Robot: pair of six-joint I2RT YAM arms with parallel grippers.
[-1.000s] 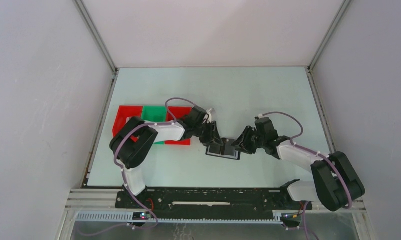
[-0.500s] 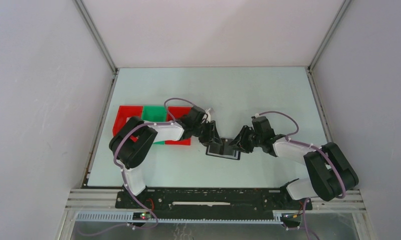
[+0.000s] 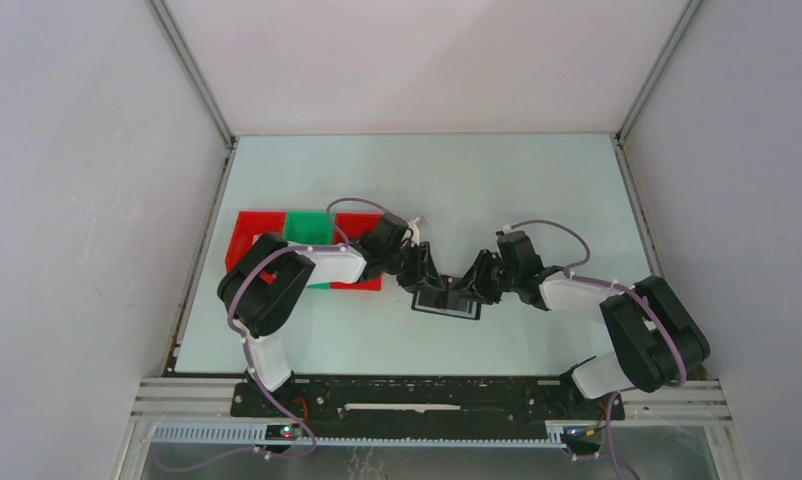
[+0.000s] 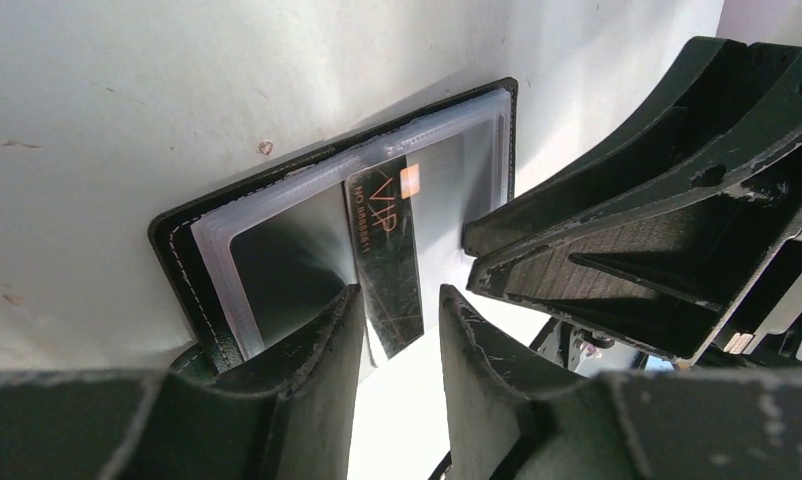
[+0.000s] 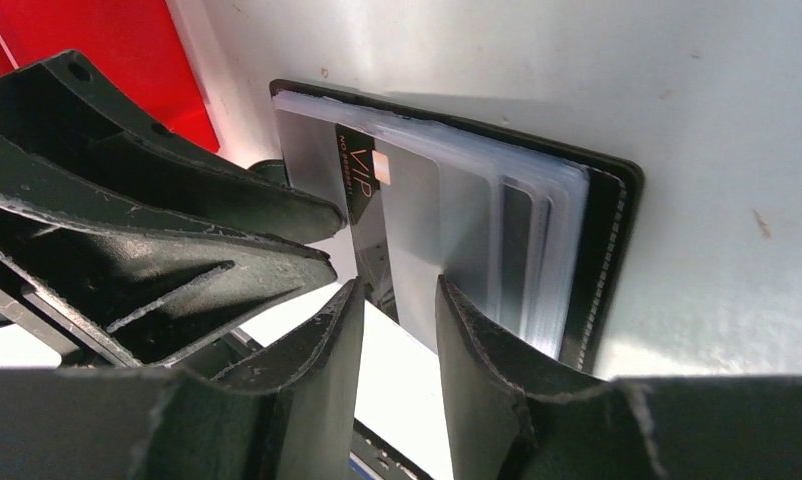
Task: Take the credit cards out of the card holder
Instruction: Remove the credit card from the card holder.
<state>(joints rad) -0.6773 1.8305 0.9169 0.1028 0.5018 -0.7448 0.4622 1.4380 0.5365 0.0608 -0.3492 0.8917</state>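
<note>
Overhead and wrist views of an open card holder (image 5: 612, 230) lying near the middle of the pale table (image 3: 427, 180), between the two end effectors. From above the holder is seen only as a small dark patch, only its upper corners covered by the fingers. In both wrist views its near part is cut off behind the fingers, and only a stitched black edge and a stack of clear sleeves (image 5: 565, 255) are shown. A dark card (image 4: 385, 250) marked VIP is seen over the sleeves at the middle of the holder, its lower end lost between the fingers. Further cards (image 5: 517, 235) inside the sleeves are made out only as grey shapes and cannot be counted. The left end effector (image 4: 400, 300) is held over the holder with its fingers partly apart and the dark card in the gap; whether the card is pinched cannot be told. The right end effector (image 5: 399, 295) is set opposite, likewise partly apart around the same card, and its grip cannot be judged either. A red tray (image 3: 247, 238) and a green tray (image 3: 309, 226) are placed left of the holder, partly hidden by the left arm (image 3: 277, 285). The table is lightly scuffed and specked, and is enclosed by plain white walls (image 3: 427, 60) and metal corner posts (image 3: 192, 75); a dark rail (image 3: 427, 397) is fixed along its near edge.
</note>
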